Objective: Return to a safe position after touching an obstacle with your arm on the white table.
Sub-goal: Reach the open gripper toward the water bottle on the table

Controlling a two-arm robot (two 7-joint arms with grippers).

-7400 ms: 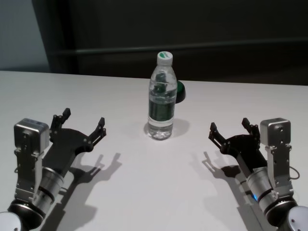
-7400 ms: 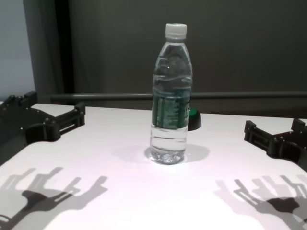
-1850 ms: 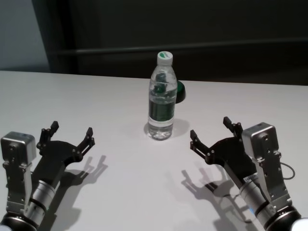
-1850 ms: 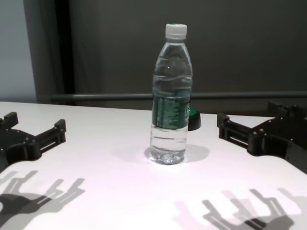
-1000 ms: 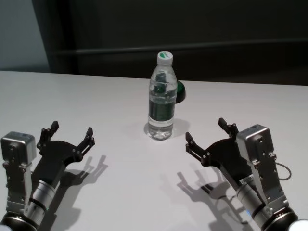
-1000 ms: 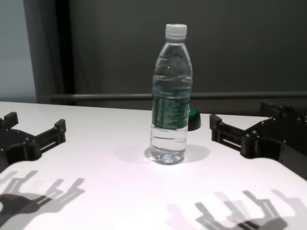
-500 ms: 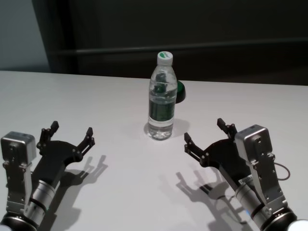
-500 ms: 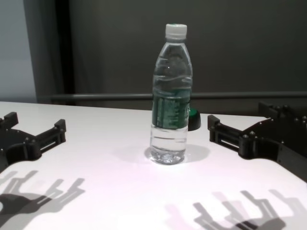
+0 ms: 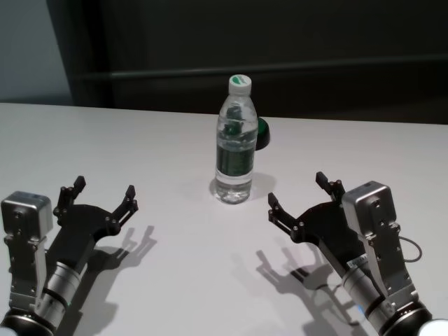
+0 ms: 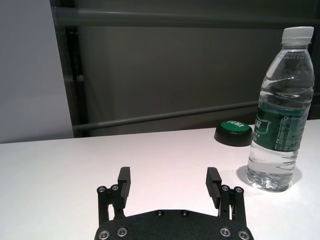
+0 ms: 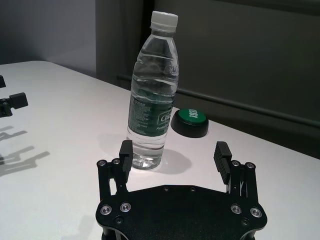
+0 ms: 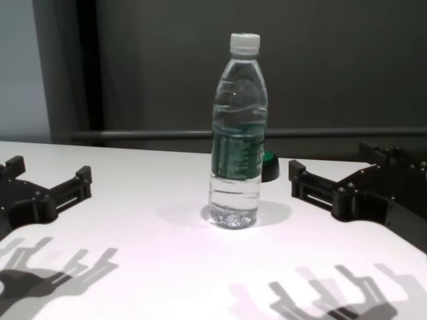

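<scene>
The obstacle, a tall clear water bottle (image 9: 234, 148) (image 12: 237, 140) (image 10: 280, 112) (image 11: 152, 95) with a white cap and dark green label, stands upright in the middle of the white table (image 9: 175, 280) (image 12: 147, 267). My right gripper (image 9: 299, 196) (image 11: 173, 154) (image 12: 327, 177) hovers open just right of the bottle and slightly nearer me, a small gap away, holding nothing. My left gripper (image 9: 99, 194) (image 10: 167, 182) (image 12: 47, 179) sits open low over the table at the near left, well apart from the bottle.
A small black round object with a green top (image 9: 261, 133) (image 11: 190, 121) (image 10: 233, 133) (image 12: 268, 165) lies just behind the bottle to its right. A dark wall with a horizontal rail (image 12: 133, 135) runs behind the table's far edge.
Over the last seconds my right gripper has moved left toward the bottle and my left gripper has drawn back toward me. In the last half second nothing visibly moves.
</scene>
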